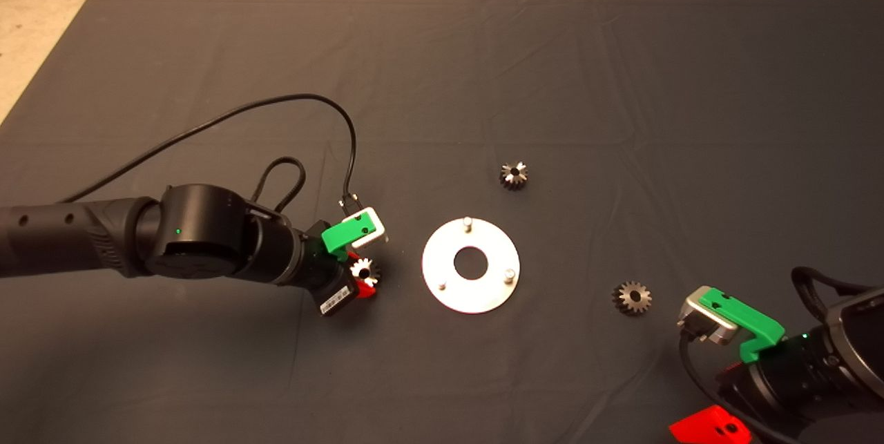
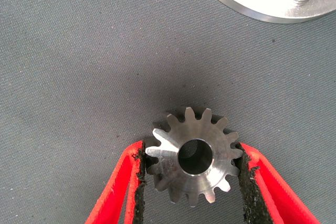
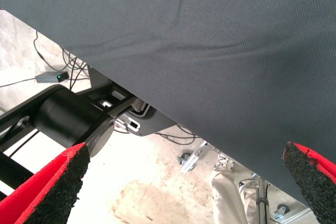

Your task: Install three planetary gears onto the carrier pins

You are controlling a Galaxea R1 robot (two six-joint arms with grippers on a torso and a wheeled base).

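Item: left gripper (image 2: 191, 182), clenched with black pads (image 2: 139, 192) against a small silvery toothed gear (image 2: 193, 156), just left of the flat silver round plate (image 1: 471, 294) bearing three upright silver pins (image 1: 467, 222); whether the gear is lifted off the dark mat (image 1: 442, 71) is unclear. Two dark grey toothed gears (image 1: 514, 174) lie loose on the mat, one beyond the plate, one to its right. Right gripper (image 3: 184, 182): parked at the mat's lower right edge, fingers spread wide, empty.
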